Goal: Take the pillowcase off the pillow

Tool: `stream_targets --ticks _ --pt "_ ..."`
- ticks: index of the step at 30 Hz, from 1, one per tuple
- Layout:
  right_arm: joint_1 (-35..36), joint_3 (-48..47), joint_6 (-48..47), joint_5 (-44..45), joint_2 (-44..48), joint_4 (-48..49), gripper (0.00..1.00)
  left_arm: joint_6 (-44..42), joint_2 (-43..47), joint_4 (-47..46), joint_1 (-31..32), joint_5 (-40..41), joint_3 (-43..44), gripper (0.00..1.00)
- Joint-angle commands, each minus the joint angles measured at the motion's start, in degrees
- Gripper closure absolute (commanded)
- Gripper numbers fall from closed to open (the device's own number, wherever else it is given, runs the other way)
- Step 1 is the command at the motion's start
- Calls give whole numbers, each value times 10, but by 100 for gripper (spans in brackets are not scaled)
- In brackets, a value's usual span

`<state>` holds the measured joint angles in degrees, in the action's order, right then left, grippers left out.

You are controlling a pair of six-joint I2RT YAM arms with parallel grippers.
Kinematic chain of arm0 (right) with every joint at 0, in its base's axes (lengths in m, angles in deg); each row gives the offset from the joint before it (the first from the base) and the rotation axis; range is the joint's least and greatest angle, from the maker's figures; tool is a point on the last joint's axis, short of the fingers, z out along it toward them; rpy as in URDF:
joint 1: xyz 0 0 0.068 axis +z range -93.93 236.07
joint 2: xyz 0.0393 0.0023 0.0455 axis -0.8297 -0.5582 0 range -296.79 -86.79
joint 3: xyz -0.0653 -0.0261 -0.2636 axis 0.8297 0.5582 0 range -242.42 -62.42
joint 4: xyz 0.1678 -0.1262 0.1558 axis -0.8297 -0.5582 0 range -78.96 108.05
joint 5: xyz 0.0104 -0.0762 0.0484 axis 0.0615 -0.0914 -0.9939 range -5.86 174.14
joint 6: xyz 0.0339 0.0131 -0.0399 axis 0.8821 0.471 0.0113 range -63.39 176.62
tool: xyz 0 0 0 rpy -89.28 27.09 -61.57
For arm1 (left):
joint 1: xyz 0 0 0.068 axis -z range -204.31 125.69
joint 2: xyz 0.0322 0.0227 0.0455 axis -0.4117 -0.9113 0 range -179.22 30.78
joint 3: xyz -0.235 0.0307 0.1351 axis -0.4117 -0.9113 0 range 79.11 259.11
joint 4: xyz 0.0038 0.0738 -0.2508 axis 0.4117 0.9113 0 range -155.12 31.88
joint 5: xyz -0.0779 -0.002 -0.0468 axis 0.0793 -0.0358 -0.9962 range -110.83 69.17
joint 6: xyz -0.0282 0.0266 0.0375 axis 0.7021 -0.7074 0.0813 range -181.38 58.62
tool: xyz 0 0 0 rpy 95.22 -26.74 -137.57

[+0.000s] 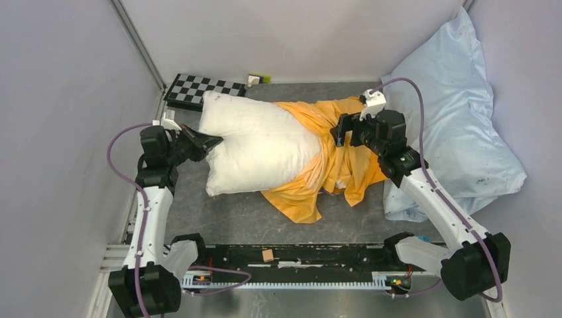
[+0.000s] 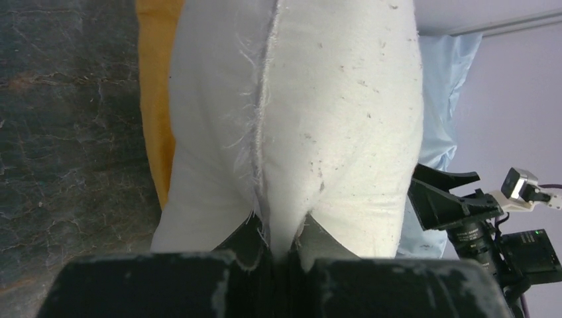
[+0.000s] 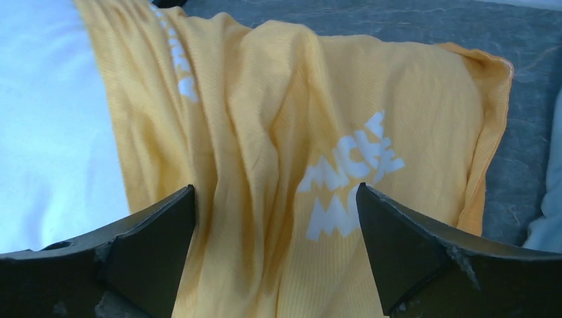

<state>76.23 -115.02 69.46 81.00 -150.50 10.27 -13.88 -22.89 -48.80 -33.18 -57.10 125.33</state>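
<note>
Pillowcase (image 1: 358, 165) lies bunched directly beneath and ahead of the right claw (image 1: 339, 129), whose fingers are spread and hold nothing. It seems to wrap only the pillow (image 1: 255, 149) end nearest that claw. The pillow's long axis runs claw to claw. The left claw (image 1: 211, 140) pinches the seam at the bare opposite end. One pillowcase, one white pillow, two claws.

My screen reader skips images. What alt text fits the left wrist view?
The left gripper pinches the frayed end seam of the plump white stuffed pillow; the thin orange fabric pillowcase peeks out beyond it, over a dark mottled tabletop.
</note>
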Motion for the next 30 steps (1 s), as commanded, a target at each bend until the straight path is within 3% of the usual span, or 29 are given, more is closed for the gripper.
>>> stream_targets --ticks 1,8,12,20,26,30 --pt "30 -23 -59 -89 12 14 2 31 23 -55 19 25 30 98" --pt "170 20 -85 53 80 -46 2 37 36 -23 24 69 47 98" --pt "182 75 -78 84 161 -76 2 35 27 -13 24 75 48 98" --pt "185 188 -24 -49 227 -91 2 37 31 -11 24 89 48 98" --pt "207 326 32 -110 234 29 2 34 30 0 24 99 50 98" --pt "242 345 51 -101 186 115 2 35 33 11 24 113 51 98"
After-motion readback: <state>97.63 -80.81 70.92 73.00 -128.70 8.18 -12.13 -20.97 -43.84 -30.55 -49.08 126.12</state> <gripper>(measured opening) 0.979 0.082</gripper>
